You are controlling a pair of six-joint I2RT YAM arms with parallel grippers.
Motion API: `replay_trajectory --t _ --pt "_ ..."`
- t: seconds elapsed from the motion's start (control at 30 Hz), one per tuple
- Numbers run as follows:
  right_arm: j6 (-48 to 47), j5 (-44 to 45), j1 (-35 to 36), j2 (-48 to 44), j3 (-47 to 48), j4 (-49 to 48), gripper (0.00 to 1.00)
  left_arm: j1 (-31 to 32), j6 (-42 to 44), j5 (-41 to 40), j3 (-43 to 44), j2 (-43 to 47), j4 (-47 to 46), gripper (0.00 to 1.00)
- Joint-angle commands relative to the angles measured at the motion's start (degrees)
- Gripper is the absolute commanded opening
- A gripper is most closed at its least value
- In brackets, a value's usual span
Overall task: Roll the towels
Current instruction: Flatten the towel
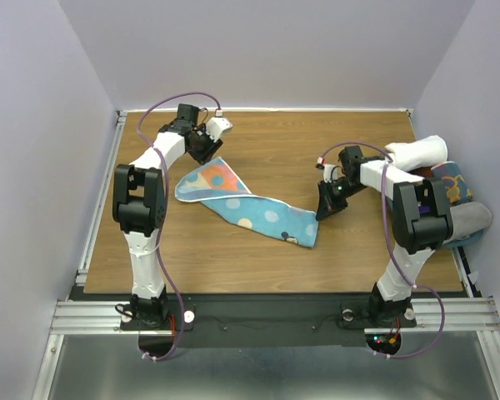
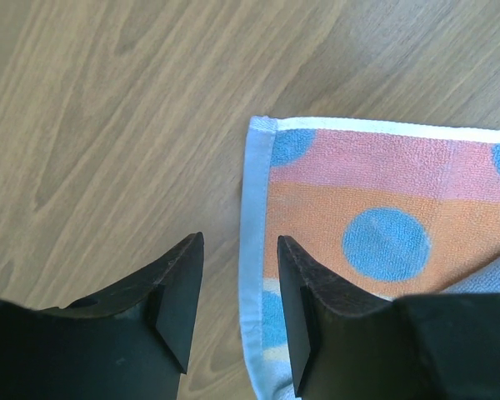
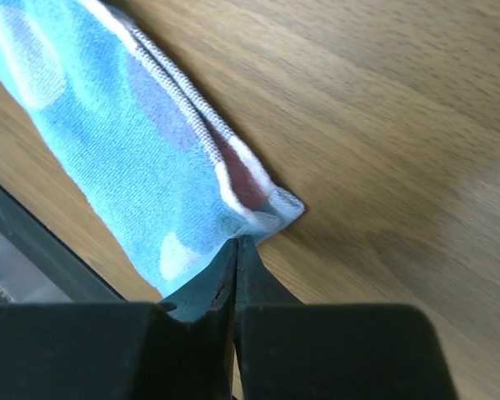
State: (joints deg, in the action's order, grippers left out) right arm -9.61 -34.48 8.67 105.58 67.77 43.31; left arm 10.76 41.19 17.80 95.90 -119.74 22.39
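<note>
The light blue towel [image 1: 250, 208] with white and yellow dots lies folded into a long strip, running diagonally across the wooden table. My left gripper [image 1: 208, 150] hovers open over its far left end. In the left wrist view the gripper [image 2: 240, 237] straddles the towel's [image 2: 383, 192] pale hem, one finger over wood and one over cloth. My right gripper [image 1: 325, 210] is at the strip's near right end. In the right wrist view it [image 3: 236, 242] is shut on the puckered corner of the towel [image 3: 125, 150]. A navy and mustard printed towel [image 1: 454, 185] lies at the right edge, partly behind the right arm.
A white rolled cloth [image 1: 417, 152] and a grey cloth [image 1: 473, 221] sit with the printed towel at the table's right edge. White walls close in the back and sides. A metal rail [image 1: 100, 200] runs along the left edge of the table.
</note>
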Motion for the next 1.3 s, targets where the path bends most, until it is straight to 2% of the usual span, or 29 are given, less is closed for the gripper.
replay_trajectory --t 0.0,0.1,0.17,0.2,0.23,0.27,0.3,0.47,0.7,0.9,0.97,1.07,1.1,1.23,1.27 --pt "-1.38 -3.92 0.3 -3.62 1.84 1.25 0.01 -0.74 -1.02 1.01 0.96 5.22 0.98 0.52" --pt "-2.35 -6.39 0.39 -7.22 2.63 2.13 0.01 -1.71 -1.64 2.15 0.96 6.19 1.86 0.52" --pt "-0.25 -3.6 0.3 -8.02 3.42 2.13 0.03 -1.97 -1.73 2.41 0.17 7.32 2.48 0.52" --pt "-0.06 -2.19 0.3 -7.76 3.86 2.3 0.14 -2.06 -1.73 2.33 -0.18 7.77 2.48 0.52" --pt "-0.32 -0.69 0.39 -7.5 4.12 2.39 0.41 -2.06 -1.64 2.41 -0.71 8.64 2.48 0.52" --pt "-0.67 0.89 0.39 -7.06 4.13 2.22 0.53 -2.06 -1.73 2.59 -1.49 9.0 2.39 0.52" --pt "-0.85 2.99 0.3 -6.45 4.04 2.22 0.59 -2.06 -1.81 2.5 -1.85 9.35 2.39 0.52" --pt "-1.29 4.77 0.47 -2.75 4.83 2.13 0.6 -2.06 -1.99 2.85 -3.26 11.02 2.57 0.52" --pt "-1.12 2.14 0.91 0.76 5.8 1.52 0.58 -2.06 -1.9 3.12 -3.26 10.85 2.83 0.53" --pt "-0.33 -0.85 2.05 2.61 6.5 1.6 0.5 -2.06 -1.99 3.2 -3.52 10.41 2.57 0.53" --pt "-0.33 -1.38 2.41 2.61 6.33 1.69 0.44 -2.06 -1.9 3.12 -3.7 10.32 2.31 0.53" --pt "-0.41 -2.08 2.67 2.18 5.97 1.78 0.29 -2.06 -1.81 3.12 -4.14 10.32 2.13 0.53" --pt "-0.59 -2.26 2.76 1.74 5.89 1.69 0.21 -2.06 -1.64 3.12 -4.14 10.32 2.04 0.53" --pt "-0.85 -2.96 2.93 0.25 5.53 2.22 0.02 -2.15 -1.64 3.03 -4.4 10.32 1.95 0.53" --pt "-1.11 -3.57 3.02 -0.02 5.53 2.48 0.0 -2.15 -1.73 3.03 -4.4 10.32 1.95 0.53"
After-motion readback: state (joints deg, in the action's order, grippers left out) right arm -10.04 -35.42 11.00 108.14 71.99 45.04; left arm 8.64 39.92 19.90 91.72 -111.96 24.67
